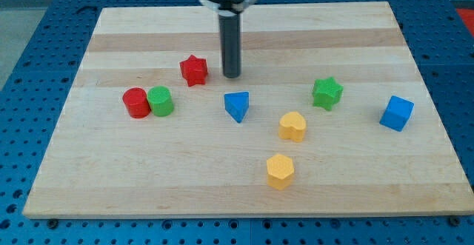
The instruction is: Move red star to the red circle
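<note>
The red star (193, 70) lies on the wooden board in the upper left-middle. The red circle (136, 102) is a short red cylinder down and to the view's left of it, touching a green cylinder (160, 101) on its right side. My tip (232, 75) stands on the board just to the view's right of the red star, with a small gap between them. The rod rises straight up from the tip to the arm at the view's top.
A blue triangular block (237, 106) lies just below my tip. A green star (326, 92) and a blue cube (397, 113) are at the right. Two yellow blocks (292, 126) (280, 171) sit lower middle. The board (111, 171) rests on a blue perforated table.
</note>
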`<state>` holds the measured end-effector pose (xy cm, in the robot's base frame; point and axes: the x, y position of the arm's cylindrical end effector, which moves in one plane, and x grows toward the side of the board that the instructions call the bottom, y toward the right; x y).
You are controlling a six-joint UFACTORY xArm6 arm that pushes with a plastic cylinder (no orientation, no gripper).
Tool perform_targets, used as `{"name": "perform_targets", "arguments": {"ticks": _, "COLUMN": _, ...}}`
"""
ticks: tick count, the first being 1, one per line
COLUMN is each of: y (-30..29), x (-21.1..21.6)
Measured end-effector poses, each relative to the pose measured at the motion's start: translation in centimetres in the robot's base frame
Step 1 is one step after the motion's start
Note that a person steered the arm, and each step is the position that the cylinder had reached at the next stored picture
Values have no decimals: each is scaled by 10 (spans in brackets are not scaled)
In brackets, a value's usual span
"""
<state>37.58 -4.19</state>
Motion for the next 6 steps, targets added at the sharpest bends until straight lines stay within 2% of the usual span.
{"name": "perform_targets", "arguments": {"ticks": 2, "y": -105, "x": 4}}
{"name": "perform_targets", "arguments": {"ticks": 3, "y": -113, "x": 2}}
{"name": "perform_targets", "arguments": {"ticks": 4, "y": -92, "x": -27}}
{"name": "perform_targets", "arguments": {"ticks": 5, "y": -121, "x": -44}}
{"name": "perform_targets", "arguments": {"ticks": 6, "y": -173, "x": -27}}
